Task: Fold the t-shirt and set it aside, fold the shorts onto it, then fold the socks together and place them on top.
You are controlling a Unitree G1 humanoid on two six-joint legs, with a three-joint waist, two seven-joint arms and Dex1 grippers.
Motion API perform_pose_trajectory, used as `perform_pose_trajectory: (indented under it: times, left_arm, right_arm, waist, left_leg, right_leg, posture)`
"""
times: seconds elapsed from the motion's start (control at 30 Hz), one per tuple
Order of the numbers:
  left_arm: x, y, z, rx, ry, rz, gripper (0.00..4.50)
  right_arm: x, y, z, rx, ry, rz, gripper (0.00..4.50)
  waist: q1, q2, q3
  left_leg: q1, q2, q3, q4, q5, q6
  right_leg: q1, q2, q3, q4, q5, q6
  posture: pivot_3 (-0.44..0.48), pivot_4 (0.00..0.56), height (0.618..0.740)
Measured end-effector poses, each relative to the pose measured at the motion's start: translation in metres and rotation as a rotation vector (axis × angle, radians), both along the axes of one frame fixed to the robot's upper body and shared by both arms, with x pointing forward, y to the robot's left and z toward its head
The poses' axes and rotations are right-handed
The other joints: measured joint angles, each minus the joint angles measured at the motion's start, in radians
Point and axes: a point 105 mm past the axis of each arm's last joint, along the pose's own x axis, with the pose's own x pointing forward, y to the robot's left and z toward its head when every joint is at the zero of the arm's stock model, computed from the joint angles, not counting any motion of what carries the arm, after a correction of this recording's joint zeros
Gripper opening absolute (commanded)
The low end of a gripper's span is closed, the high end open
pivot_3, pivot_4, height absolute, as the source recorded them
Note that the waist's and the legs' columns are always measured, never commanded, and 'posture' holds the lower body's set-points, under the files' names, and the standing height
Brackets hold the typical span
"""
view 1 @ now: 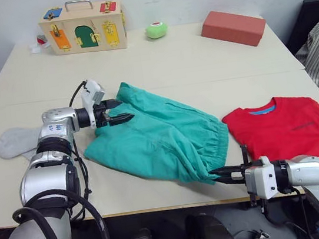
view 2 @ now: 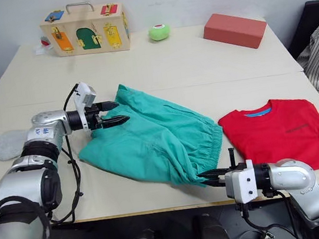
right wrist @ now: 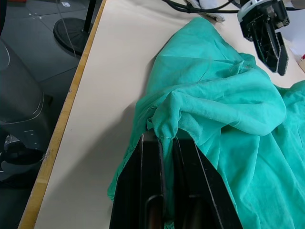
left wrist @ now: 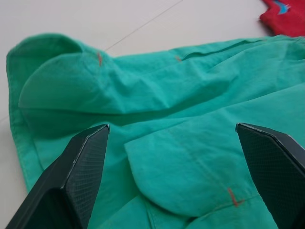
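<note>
Soft, even light falls from overhead across the pale table (view 1: 158,66), with no glare and only faint shadows under the shorts (view 1: 156,138). The head views are slightly soft throughout (far objects more so). In the left wrist view the nearest cloth blurs.

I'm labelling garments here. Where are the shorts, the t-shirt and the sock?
shorts (view 1: 156,140), left eye view, middle of the teal cloth.
t-shirt (view 1: 289,131), left eye view, red chest area.
sock (view 1: 17,142), left eye view, grey body beside the left arm.
</note>
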Motion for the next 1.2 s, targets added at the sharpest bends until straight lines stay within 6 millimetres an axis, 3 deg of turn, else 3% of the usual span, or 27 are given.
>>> perform_pose_trajectory:
  times: [0.13, 0.33, 0.43, 0.77, 0.83, 1.1, 1.2]
  left_arm:
    - [0.003, 0.0, -0.01, 0.039, 0.033, 0.041, 4.45]
    - [0.004, -0.006, -0.009, 0.028, 0.055, 0.038, 4.45]
    - [0.004, -0.009, -0.01, 0.017, 0.067, 0.031, 3.85]
    - [0.005, -0.004, -0.011, 0.022, 0.078, 0.06, 0.54]
    - [0.004, -0.001, -0.009, 0.019, 0.077, 0.06, 0.05]
    - [-0.007, 0.012, 0.004, -0.028, 0.056, -0.021, 0.05]
    - [-0.021, 0.026, 0.018, -0.038, 0.021, -0.112, 0.05]
  right_arm:
    - [-0.002, 0.002, 0.001, 0.015, 0.01, -0.019, 0.0]
    - [-0.004, 0.003, 0.003, 0.034, 0.015, -0.047, 0.0]
    - [-0.004, 0.003, 0.003, 0.038, 0.019, -0.056, 0.0]
    - [-0.002, 0.005, 0.006, 0.049, 0.015, -0.067, 0.0]
    - [-0.001, 0.005, 0.008, 0.054, 0.01, -0.07, 0.0]
    - [0.003, 0.005, 0.013, 0.068, -0.005, -0.068, 0.0]
    - [0.004, 0.001, 0.017, 0.08, -0.018, -0.08, 0.0]
  waist:
    - [0.003, 0.0, 0.0]
    - [0.003, 0.0, 0.0]
    - [0.002, 0.0, 0.0]
    - [0.002, 0.0, 0.0]
    - [0.002, 0.0, 0.0]
    - [0.002, 0.0, 0.0]
    - [-0.001, 0.0, 0.0]
  left_leg:
    - [0.0, -0.001, 0.0, 0.001, 0.0, 0.0]
    - [0.0, -0.001, 0.0, 0.001, 0.0, 0.0]
    - [0.0, -0.001, 0.0, 0.001, 0.0, 0.0]
    - [0.0, -0.001, 0.0, 0.001, 0.0, 0.0]
    - [0.0, -0.001, 0.0, 0.001, 0.0, 0.0]
    - [0.0, -0.001, 0.0, 0.001, 0.0, 0.0]
    - [0.0, 0.0, 0.001, 0.001, 0.0, 0.0]
  right_leg:
    - [0.0, 0.0, 0.0, 0.0, 0.0, 0.0]
    - [0.0, 0.0, 0.0, 0.0, 0.0, 0.0]
    - [0.0, 0.0, 0.0, 0.0, 0.0, 0.0]
    - [0.0, 0.0, 0.0, 0.0, 0.0, 0.0]
    - [0.0, 0.0, 0.0, 0.0, 0.0, 0.0]
    - [0.0, 0.0, 0.0, 0.0, 0.0, 0.0]
    - [0.0, 0.001, -0.001, 0.001, 0.0, 0.0]
  posture:
    - [0.0, 0.15, 0.74]
    - [0.0, 0.15, 0.74]
    - [0.0, 0.15, 0.74]
    - [0.0, 0.15, 0.74]
    - [0.0, 0.15, 0.74]
    - [0.0, 0.15, 0.74]
    - [0.0, 0.15, 0.74]
